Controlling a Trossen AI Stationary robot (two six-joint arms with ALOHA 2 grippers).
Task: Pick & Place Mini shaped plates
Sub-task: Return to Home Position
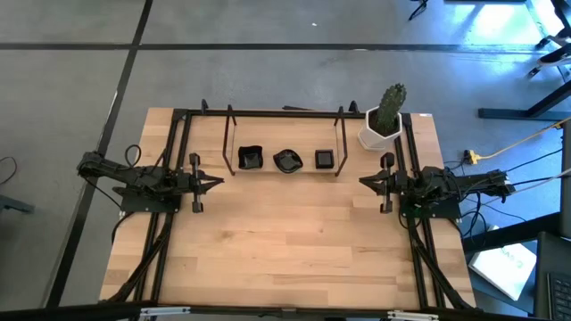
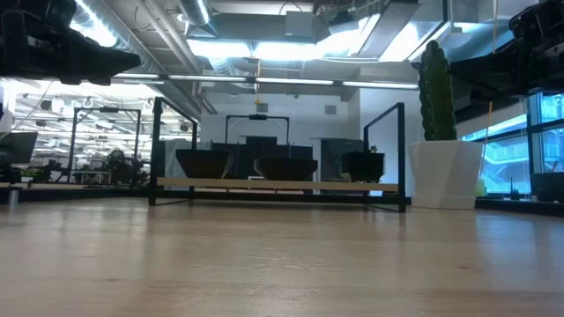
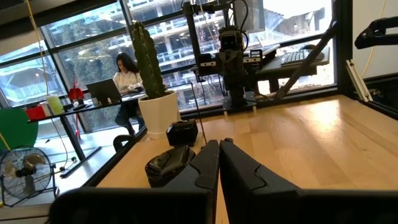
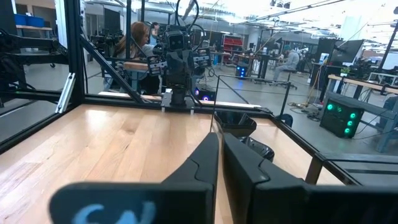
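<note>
Three small stacks of glossy black mini shaped plates stand in a row at the table's far middle: a wavy squarish one (image 1: 251, 159), a rounded one (image 1: 287, 161) and a flat square one (image 1: 324, 160). In the low view they (image 2: 285, 167) rest by their bottoms on a low wooden shelf (image 2: 264, 185) inside a black wire frame. My left gripper (image 1: 219, 181) hovers level at the table's left, shut and holding nothing, pointing toward the right. My right gripper (image 1: 361, 181) faces it from the table's right side, shut and holding nothing. Both sit nearer than the plates.
A white hexagonal pot with a green cactus (image 1: 384, 120) stands at the far right corner, beside the right arm. Black frame rails (image 1: 178, 143) run along the table's left, right and far sides. The wooden tabletop (image 1: 285, 250) lies bare between and nearer than the grippers. A person (image 3: 127, 74) sits beyond the table.
</note>
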